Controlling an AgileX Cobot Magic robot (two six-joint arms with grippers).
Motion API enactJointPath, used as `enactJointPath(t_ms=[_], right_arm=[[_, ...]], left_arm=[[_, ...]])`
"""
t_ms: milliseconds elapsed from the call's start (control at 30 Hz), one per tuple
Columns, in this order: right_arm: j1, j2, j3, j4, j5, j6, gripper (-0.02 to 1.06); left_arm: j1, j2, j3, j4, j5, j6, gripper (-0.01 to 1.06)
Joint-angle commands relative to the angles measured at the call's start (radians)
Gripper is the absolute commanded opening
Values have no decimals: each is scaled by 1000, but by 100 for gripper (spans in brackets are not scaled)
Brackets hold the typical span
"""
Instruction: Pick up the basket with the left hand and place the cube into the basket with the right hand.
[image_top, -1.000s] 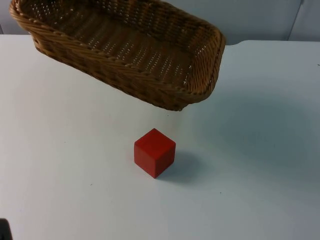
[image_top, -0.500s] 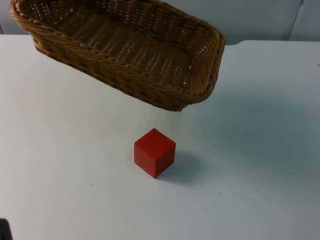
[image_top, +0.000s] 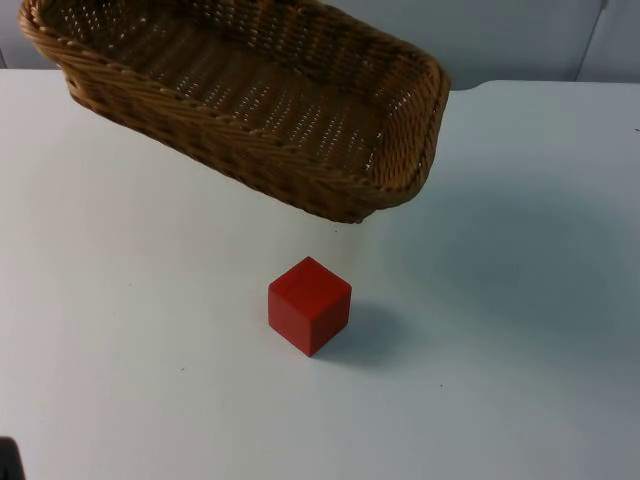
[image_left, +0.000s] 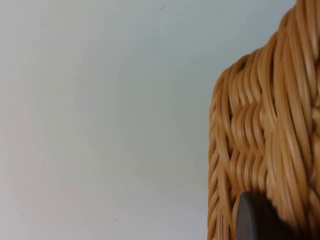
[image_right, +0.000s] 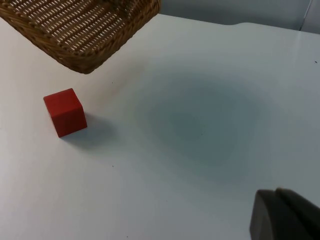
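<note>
**Wicker basket held tilted above the counter, red cube resting below it**

A long, rectangular basket (image_top: 260, 110) of tan woven wicker is seen in the top view, with a braided rim and an open weave through which light spots show. It is tilted, its near right corner hanging lowest, and a soft shadow is cast on the white counter (image_top: 520, 300) to the right of it. Its far left end is cut off by the picture's edge, so the place where it is gripped is not shown there. In the left wrist view the basket's thick woven strands are seen close up, with one dark fingertip (image_left: 252, 220) of the left claw (image_left: 265, 222) lying against the wicker; the claw is pinching the basket's wall, though the second finger is hidden behind the weave.

A red cube (image_top: 309, 305) sits on the counter just in front of the basket's lowest corner, apart from it, with one corner turned toward the camera. Its faces are plain and matte, and a shadow falls to its right. In the right wrist view the cube is seen near the basket's underside.

The right claw (image_right: 282, 215) waits well apart from the cube, above bare counter. Only a blurred dark fingertip of it is visible, so whether it is spread or pressed together cannot be told.
</note>
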Motion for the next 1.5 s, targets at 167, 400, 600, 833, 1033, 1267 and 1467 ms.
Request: enactJointPath(t_ms=[167,400,600,833,1033,1267,1467], right_arm=[[-2,-3,3,2,-2,-5,0],[-2,-3,3,2,-2,-5,0],[-2,-3,3,4,-2,-5,0],[-39,-3,3,-2,-7,17,0],[-141,252,-11,30,-34,21,0],[-141,559,-51,275,-396,-104,0],[-141,916,-272,184,-466,-161,3]], left_arm=[[-2,-17,-10,-34,-10,-2,0],[-2,-17,-10,-34,-10,-2,0],[-2,-17,-10,-34,-10,-2,0],[-2,-17,-10,-34,-10,-2,0],[-2,-17,-10,-34,-16,-2,0],[-2,-17,-10,-34,-24,-2,0],[-2,-17,-10,-34,-30,-2,0]])
